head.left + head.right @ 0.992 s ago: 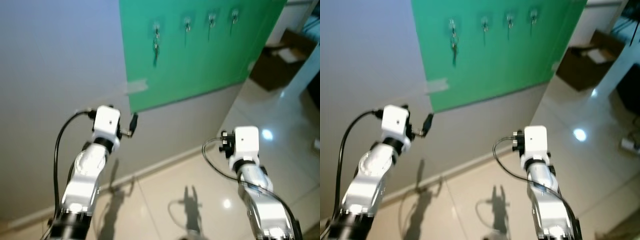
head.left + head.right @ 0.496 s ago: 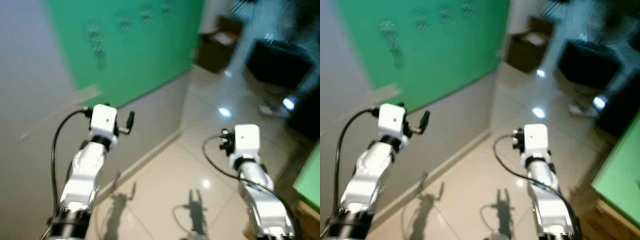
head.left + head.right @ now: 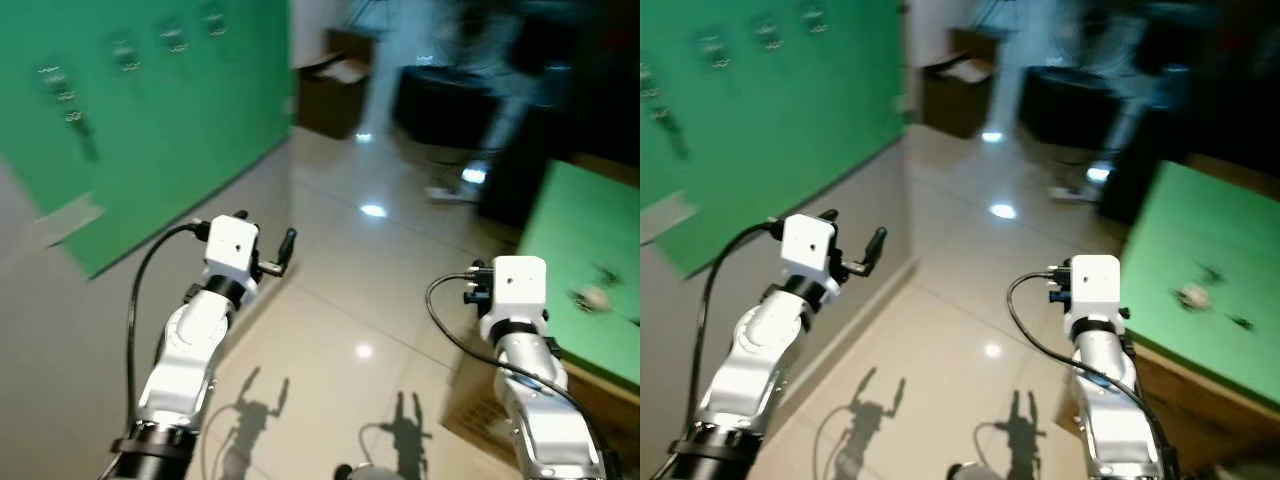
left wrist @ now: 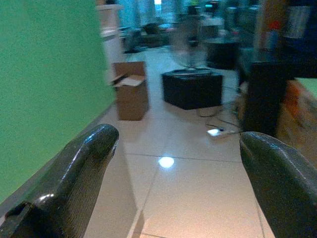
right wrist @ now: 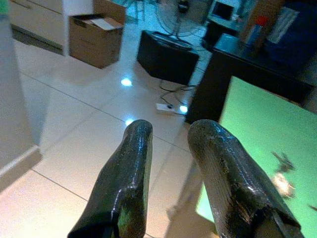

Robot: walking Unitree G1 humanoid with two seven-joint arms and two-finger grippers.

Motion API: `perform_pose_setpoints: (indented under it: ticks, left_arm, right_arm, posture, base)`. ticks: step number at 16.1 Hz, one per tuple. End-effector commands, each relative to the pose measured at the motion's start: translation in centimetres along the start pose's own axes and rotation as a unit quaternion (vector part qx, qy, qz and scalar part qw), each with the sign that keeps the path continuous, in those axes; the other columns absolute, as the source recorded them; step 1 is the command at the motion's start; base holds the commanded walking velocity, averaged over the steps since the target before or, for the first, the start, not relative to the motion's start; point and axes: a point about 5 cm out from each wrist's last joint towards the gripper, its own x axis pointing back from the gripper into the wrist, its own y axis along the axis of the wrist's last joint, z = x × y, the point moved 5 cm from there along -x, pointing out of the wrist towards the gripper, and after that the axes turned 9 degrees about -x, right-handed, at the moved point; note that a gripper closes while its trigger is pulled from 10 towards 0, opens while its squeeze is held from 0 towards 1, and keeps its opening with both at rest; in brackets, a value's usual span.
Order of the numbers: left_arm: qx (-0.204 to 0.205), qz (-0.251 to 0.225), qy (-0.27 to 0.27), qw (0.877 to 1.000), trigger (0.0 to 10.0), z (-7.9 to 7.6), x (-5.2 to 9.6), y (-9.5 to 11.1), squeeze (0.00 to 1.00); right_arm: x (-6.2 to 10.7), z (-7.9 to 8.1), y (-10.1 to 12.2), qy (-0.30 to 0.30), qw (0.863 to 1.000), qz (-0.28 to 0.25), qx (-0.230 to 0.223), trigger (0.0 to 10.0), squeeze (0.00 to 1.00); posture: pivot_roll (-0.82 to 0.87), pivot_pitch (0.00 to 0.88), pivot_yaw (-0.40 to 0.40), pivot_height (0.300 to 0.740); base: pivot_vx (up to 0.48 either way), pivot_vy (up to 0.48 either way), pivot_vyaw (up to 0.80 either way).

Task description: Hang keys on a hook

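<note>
Gleaming floor [image 3: 340, 300] beside green table [image 3: 575, 255]

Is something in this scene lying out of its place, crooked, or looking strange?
A power strip with its cable lies loose on the tiled floor beside the black cabinet. A cardboard box stands open. A strip of tape sits crooked at the green board's lower corner.

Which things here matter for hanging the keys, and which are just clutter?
For the job: green board, its hooks, small items on the green table, possibly keys but too blurred to tell.
Lying about: cardboard box, black cabinet, power strip, fan.
</note>
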Motion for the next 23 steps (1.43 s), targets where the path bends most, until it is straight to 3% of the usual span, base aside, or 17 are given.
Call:
perform_pose_setpoints:
  ticks: [1, 4, 8, 11, 14, 16, 19, 23]
  left_arm:
    - [0.000, -0.014, -0.008, 1.000, 10.0, -0.1, -0.3, 0.7, 0.00]
    - [0.002, -0.026, -0.037, 0.999, 10.0, -1.0, -0.1, 1.0, 0.00]
    - [-0.002, -0.028, -0.041, 0.999, 10.0, -1.3, -0.1, 0.9, 0.00]
    - [-0.007, -0.027, -0.047, 0.999, 10.0, -1.5, -0.4, 0.8, 0.00]
    - [-0.007, -0.029, -0.046, 0.998, 10.0, -1.3, -0.1, 0.8, 0.00]
    - [-0.002, -0.030, -0.060, 0.998, 10.0, -1.6, 0.2, 0.8, 0.00]
    - [-0.002, -0.030, -0.080, 0.996, 10.0, -2.3, 0.4, 0.9, 0.00]
    - [-0.001, -0.026, -0.073, 0.997, 10.0, -1.9, 0.3, 0.7, 0.00]
  right_arm:
    - [0.2, -0.3, 0.1, -0.006, 1.000, -0.004, 0.020, 10.0, 0.00]
    - [0.9, -1.2, -0.3, -0.027, 1.000, 0.001, 0.006, 10.0, 0.00]
    - [0.5, -0.3, 0.3, -0.003, 0.999, -0.011, 0.033, 10.0, 0.00]
    - [0.7, -0.8, 0.3, -0.015, 1.000, -0.009, 0.018, 10.0, 0.00]
    - [0.2, 0.3, 0.3, 0.008, 1.000, -0.016, 0.010, 10.0, 0.00]
    - [-0.1, 0.8, 0.7, 0.021, 0.999, -0.024, 0.013, 10.0, 0.00]
    - [0.2, 0.3, 0.4, 0.015, 1.000, -0.016, 0.007, 10.0, 0.00]
    - [0.1, 0.6, 0.1, 0.023, 1.000, -0.014, 0.003, 10.0, 0.00]
  posture:
    - [-0.12, 0.000, 0.008, 0.740]
    - [-0.13, 0.000, 0.013, 0.740]
    - [-0.14, 0.000, 0.017, 0.740]
    - [-0.15, 0.000, 0.022, 0.740]
    - [-0.13, 0.000, 0.002, 0.740]
    - [-0.13, 0.000, 0.004, 0.740]
    - [-0.13, 0.000, 0.014, 0.740]
    - [-0.13, 0.000, 0.014, 0.740]
  base:
    - [0.000, 0.000, -0.80]
    - [0.000, 0.000, -0.80]
    - [0.149, 0.000, -0.80]
    - [0.394, 0.000, -0.80]
    - [0.410, 0.000, -0.73]
    - [0.411, 0.000, 0.00]
    - [0.411, 0.000, 0.00]
    - [0.411, 0.000, 0.00]
